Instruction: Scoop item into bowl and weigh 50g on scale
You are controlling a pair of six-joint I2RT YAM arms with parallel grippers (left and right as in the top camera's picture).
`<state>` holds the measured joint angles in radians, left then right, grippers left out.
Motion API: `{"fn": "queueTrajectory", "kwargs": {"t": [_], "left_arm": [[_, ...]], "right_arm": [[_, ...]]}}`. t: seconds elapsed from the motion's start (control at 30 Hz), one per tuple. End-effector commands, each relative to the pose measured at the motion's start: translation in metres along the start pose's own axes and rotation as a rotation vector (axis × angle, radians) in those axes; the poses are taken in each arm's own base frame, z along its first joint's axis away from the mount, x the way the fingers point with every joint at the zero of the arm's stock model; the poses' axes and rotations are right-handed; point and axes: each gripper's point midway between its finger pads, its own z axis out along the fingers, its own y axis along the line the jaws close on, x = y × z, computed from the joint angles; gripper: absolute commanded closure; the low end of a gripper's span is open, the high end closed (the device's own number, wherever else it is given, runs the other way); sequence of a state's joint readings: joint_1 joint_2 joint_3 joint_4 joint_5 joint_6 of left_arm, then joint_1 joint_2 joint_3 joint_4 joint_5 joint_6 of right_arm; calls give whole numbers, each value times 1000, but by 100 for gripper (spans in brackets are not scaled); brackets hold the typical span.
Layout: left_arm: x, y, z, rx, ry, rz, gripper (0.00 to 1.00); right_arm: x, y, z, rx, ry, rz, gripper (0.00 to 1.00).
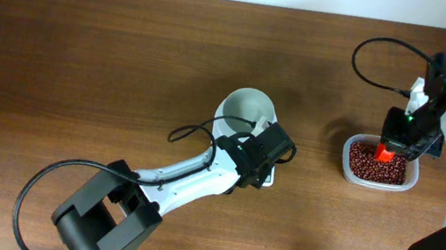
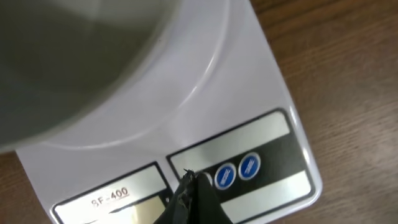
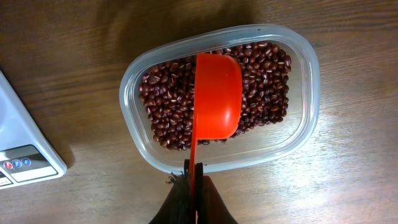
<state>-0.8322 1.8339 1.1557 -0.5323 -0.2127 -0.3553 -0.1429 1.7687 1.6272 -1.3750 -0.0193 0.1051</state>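
overhead: small round white bowl (image 1: 247, 111) is seen empty on the flat white digital scale (image 1: 266, 179), left gripper (image 1: 259, 153) over the scale's front | left wrist: jaws are seen pressed together, empty, at the scale's blue buttons (image 2: 237, 170) | right wrist: right gripper (image 3: 194, 169) is clamped on an orange plastic scoop (image 3: 217, 93) among dark reddish-brown beans (image 3: 165, 112), clear plastic tub (image 3: 311, 81) well apart from the scale; scooping and weighing judged left
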Motion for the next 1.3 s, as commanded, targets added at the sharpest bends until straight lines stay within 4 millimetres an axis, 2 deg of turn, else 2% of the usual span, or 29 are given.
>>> {"fn": "queueTrajectory", "kwargs": {"t": [0.0, 0.27, 0.7, 1.27], "left_arm": [[11, -2, 3, -1, 54, 74, 100], [18, -3, 11, 2, 82, 86, 100], [8, -6, 12, 11, 40, 78, 100], [12, -7, 16, 17, 60, 81, 100]], "right_arm": [[-5, 1, -8, -9, -28, 5, 96], [-5, 1, -8, -9, -29, 5, 96], [-5, 1, -8, -10, -29, 5, 96], [-5, 1, -8, -9, -28, 5, 96]]}}
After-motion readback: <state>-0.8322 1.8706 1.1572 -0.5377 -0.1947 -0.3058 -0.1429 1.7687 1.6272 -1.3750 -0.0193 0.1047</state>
